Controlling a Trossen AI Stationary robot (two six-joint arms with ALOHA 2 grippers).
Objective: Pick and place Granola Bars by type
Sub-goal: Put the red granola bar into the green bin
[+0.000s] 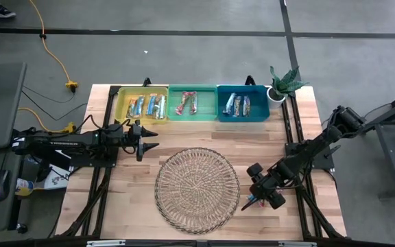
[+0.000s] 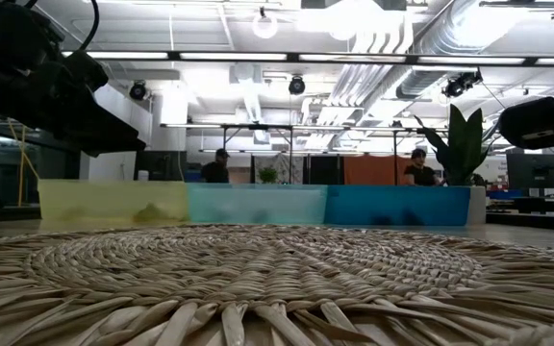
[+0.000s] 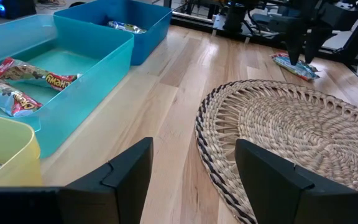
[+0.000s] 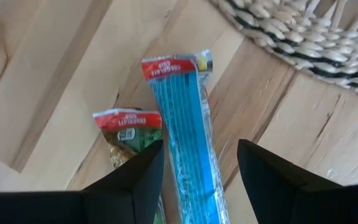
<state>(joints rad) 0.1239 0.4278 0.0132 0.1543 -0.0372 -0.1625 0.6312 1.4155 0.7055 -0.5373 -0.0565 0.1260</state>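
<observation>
Two granola bars lie on the table just right of the round wicker tray [image 1: 197,190]: a bright blue one with a red end [image 4: 184,134] and a second with a red end [image 4: 128,127] beside it. My right gripper [image 4: 201,186] points down over them, open, its fingers standing on either side of the blue bar; in the left wrist view it shows far off [image 3: 301,55] above the bars [image 3: 296,66]. More bars lie in the yellow bin [image 1: 141,104], green bin [image 1: 192,103] and blue bin [image 1: 242,104]. My left gripper [image 3: 191,180] waits open, level, near the yellow bin.
The three bins stand in a row along the table's far edge, with a small potted plant [image 1: 283,84] at their right end. The wicker tray fills the table's middle. Bare wood lies between tray and bins [image 3: 166,93]. People stand in the room behind [image 2: 416,168].
</observation>
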